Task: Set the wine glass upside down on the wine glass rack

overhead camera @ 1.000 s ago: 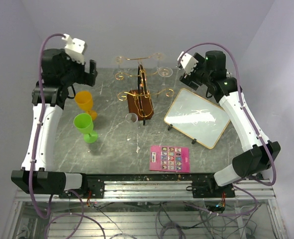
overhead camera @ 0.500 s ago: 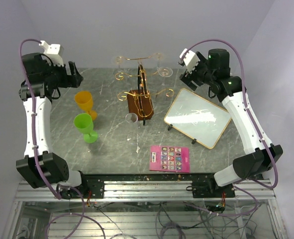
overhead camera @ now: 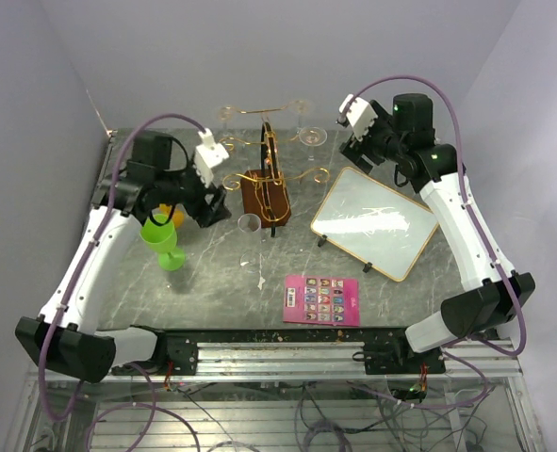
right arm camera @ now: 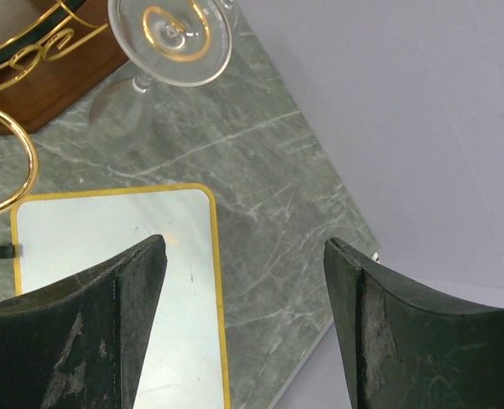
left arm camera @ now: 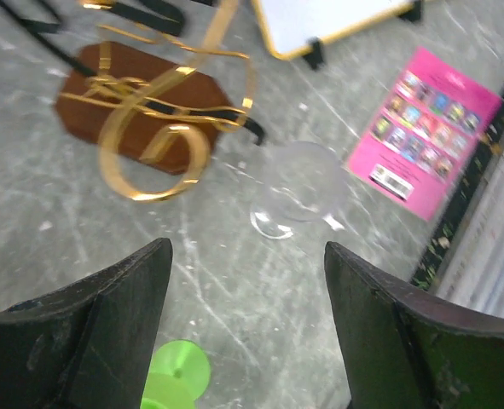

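Observation:
The clear wine glass (overhead camera: 250, 223) rests on the marble table just in front of the wine glass rack (overhead camera: 268, 188), a gold wire stand on a brown wooden base. In the left wrist view the wine glass (left arm camera: 301, 183) lies ahead of my open left gripper (left arm camera: 247, 290), apart from both fingers, with the rack (left arm camera: 141, 128) beyond it. My left gripper (overhead camera: 214, 202) hovers left of the glass. My right gripper (overhead camera: 352, 149) is open and empty at the back right. Another clear glass (right arm camera: 170, 38) hangs foot-up on the rack's scroll arm.
A green goblet (overhead camera: 162, 240) stands below the left arm, its foot (left arm camera: 179, 371) showing between the fingers. An orange goblet (overhead camera: 164, 213) is mostly hidden behind that arm. A gold-framed white board (overhead camera: 372, 222) leans at the right. A pink card (overhead camera: 322, 299) lies near the front edge.
The left arm has swung from the back left corner to the table's middle, over the goblets and beside the clear glass, and its jaws have narrowed slightly. The right arm has stayed still.

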Controlling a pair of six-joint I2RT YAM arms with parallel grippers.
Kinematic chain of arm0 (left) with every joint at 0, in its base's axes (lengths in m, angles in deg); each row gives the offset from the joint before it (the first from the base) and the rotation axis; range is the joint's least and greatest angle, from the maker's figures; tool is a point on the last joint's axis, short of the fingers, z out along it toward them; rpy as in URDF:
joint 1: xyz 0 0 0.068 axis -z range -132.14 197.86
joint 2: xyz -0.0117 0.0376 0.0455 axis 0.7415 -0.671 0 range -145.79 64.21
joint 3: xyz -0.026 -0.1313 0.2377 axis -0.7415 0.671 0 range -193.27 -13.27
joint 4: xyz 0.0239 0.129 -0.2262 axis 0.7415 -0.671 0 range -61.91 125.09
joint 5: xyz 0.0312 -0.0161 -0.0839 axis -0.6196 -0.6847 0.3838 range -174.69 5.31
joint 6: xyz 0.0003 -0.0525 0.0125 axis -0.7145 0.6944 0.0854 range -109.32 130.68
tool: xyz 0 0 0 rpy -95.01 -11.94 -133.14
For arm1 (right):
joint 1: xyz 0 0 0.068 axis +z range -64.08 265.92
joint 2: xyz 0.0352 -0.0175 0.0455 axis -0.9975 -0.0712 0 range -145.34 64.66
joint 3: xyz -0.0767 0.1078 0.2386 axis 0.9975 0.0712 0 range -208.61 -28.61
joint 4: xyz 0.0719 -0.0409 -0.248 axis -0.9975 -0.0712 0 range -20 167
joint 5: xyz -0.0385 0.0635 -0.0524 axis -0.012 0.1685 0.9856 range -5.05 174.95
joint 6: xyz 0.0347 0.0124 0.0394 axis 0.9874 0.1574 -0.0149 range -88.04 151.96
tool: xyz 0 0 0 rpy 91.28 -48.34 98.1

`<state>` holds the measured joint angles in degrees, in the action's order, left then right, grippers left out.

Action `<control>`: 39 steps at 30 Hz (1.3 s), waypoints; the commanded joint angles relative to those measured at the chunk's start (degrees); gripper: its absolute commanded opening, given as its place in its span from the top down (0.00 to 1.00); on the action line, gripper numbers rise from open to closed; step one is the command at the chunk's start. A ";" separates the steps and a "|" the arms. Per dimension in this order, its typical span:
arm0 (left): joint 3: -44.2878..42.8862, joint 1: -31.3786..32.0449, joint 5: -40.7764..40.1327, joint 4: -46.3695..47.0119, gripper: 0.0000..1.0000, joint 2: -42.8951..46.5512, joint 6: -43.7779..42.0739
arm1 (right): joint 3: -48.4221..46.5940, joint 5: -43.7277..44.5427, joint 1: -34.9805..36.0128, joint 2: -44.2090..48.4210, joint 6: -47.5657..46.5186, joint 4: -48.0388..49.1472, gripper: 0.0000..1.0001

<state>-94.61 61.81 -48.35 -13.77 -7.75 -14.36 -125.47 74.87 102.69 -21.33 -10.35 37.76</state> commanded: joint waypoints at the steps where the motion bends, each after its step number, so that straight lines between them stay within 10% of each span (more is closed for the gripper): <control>1: 2.60 7.17 -0.04 -7.00 0.20 0.68 -8.95 | 1.23 -0.42 0.01 -0.02 -0.28 -0.32 0.26; 19: -7.44 24.11 -6.87 -17.83 0.43 -12.80 -26.07 | 3.18 0.12 0.01 0.48 -1.84 -0.85 0.26; 39: -8.49 26.56 -12.69 -20.17 0.48 -11.44 -28.90 | 2.09 -0.12 0.03 -2.26 -2.08 -2.25 0.26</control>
<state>-102.37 87.98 -59.11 -31.65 -20.82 -42.29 -122.65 75.08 102.69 -22.73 -12.29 36.32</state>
